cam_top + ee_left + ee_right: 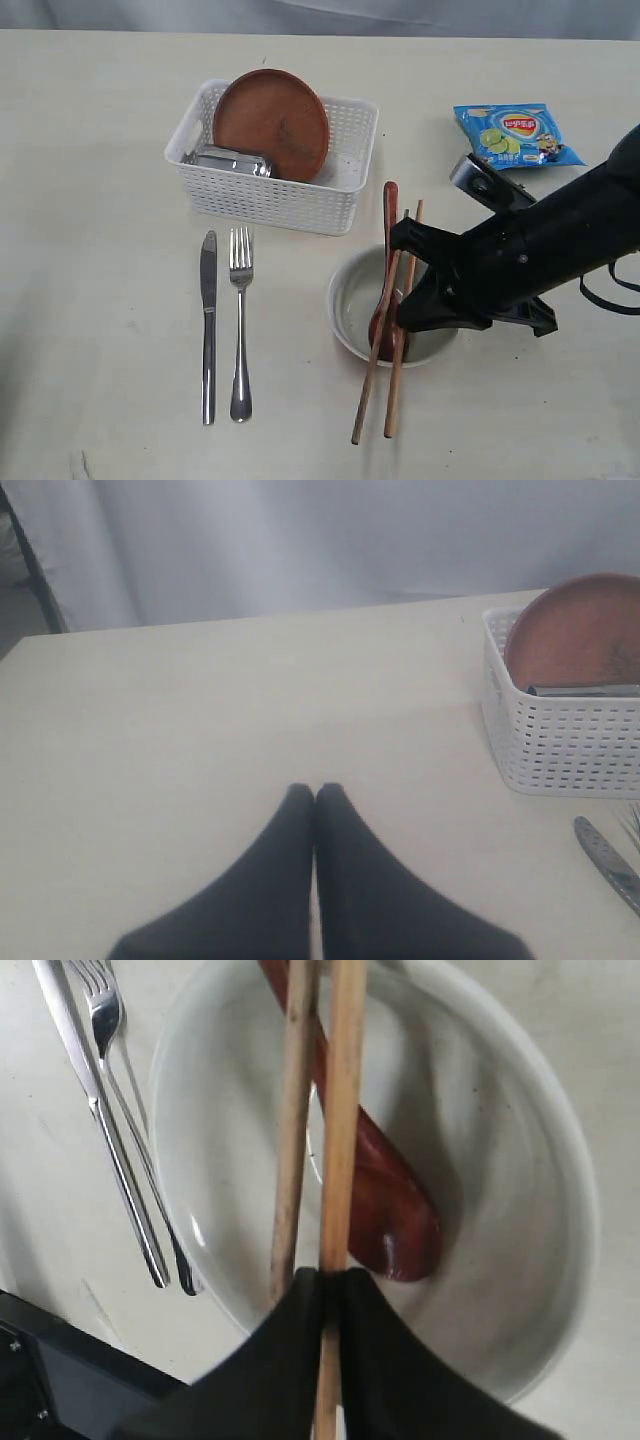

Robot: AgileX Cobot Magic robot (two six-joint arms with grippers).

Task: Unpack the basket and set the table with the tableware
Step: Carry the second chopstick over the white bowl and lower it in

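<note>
While the right gripper (330,1278) stands closed on the slim wooden chopsticks (340,1110), one stick sits plainly between its fingers and the other perhaps only alongside. Both cross the smooth, round, pale bowl (520,1160), where a glossy brown spoon (390,1210) rests. The left gripper (315,792) is pressed together, empty, above the cream table (200,700). The perforated white basket (265,200) holds a tilted round brown plate (270,120) and a steel cup (232,162). A knife (208,330) and a fork (240,330) lie parallel in front of it.
</note>
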